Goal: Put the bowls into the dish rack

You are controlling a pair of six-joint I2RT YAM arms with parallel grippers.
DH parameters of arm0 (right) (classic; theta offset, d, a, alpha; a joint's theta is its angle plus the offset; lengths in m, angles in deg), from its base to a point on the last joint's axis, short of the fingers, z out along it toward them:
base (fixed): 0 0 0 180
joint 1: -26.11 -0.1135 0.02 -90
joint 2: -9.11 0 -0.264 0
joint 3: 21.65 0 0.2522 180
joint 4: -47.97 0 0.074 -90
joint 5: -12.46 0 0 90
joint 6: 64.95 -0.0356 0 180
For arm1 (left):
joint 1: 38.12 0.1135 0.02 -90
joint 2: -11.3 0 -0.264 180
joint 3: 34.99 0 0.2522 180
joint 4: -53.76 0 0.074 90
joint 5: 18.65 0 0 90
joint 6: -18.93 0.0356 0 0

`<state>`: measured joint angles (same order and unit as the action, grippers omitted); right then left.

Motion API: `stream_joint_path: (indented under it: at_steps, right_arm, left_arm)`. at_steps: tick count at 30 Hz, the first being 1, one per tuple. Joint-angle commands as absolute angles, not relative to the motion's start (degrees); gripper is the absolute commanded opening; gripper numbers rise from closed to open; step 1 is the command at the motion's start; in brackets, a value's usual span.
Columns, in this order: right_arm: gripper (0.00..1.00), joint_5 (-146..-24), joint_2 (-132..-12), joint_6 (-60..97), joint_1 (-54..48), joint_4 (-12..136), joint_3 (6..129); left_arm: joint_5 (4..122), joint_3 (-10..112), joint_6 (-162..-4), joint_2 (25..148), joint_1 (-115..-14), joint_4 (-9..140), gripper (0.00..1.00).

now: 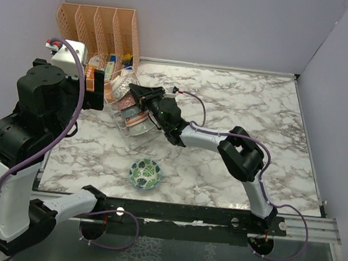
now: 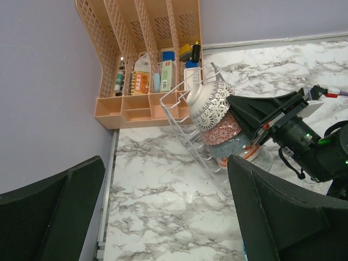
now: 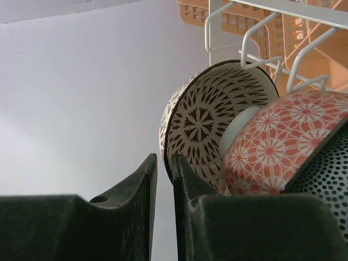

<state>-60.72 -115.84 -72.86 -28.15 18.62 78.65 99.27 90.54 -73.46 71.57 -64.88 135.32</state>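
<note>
The wire dish rack (image 1: 115, 107) (image 2: 182, 122) (image 3: 260, 31) holds several bowls on edge in a row. The white lattice bowl (image 2: 211, 103) (image 3: 204, 122) is at the end, then a red floral bowl (image 2: 222, 130) (image 3: 272, 147), a blue dotted bowl (image 2: 231, 145) and a red-rimmed one (image 2: 246, 155). My right gripper (image 1: 133, 91) (image 3: 163, 162) sits at the lattice bowl's rim, its jaws parted by a narrow gap with the rim between them. The green leaf-patterned bowl (image 1: 145, 173) lies upright on the table near the front. My left gripper (image 2: 163, 209) hangs wide open above bare marble, left of the rack.
An orange slotted organizer (image 1: 100, 29) (image 2: 141, 60) with small bottles and packets stands against the back wall right behind the rack. The left wall (image 2: 43, 98) runs close to the left arm. Marble tabletop (image 1: 245, 107) stretches to the right.
</note>
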Motion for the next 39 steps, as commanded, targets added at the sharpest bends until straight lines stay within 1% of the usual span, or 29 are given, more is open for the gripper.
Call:
stream_joint_path:
  at_steps: [1,6,10,21,34,39]
  right_arm:
    - [0.19,-62.32,-113.6,-73.94,-28.38,21.04,78.79]
    - [0.2,-62.65,-112.64,-73.87,-28.38,23.5,78.85]
    - [0.25,-62.54,-111.4,-73.5,-28.38,24.03,77.55]
    - [0.27,-64.72,-110.39,-71.89,-28.36,24.27,77.31]
    - [0.29,-68.01,-114.56,-70.52,-27.56,31.37,86.17]
    - [0.28,-68.79,-115.24,-70.4,-27.15,34.58,87.87]
  left_arm:
    - [100.61,90.32,-72.83,71.22,-65.14,134.63,0.99]
    - [100.55,90.13,-72.76,71.11,-65.2,134.33,0.99]
    - [100.44,89.63,-72.77,70.95,-65.19,134.26,0.99]
    - [100.35,88.53,-72.83,70.25,-65.26,133.97,0.99]
    - [101.94,89.01,-72.42,69.72,-65.23,134.18,0.99]
    - [102.52,88.85,-72.0,69.33,-65.28,134.15,0.99]
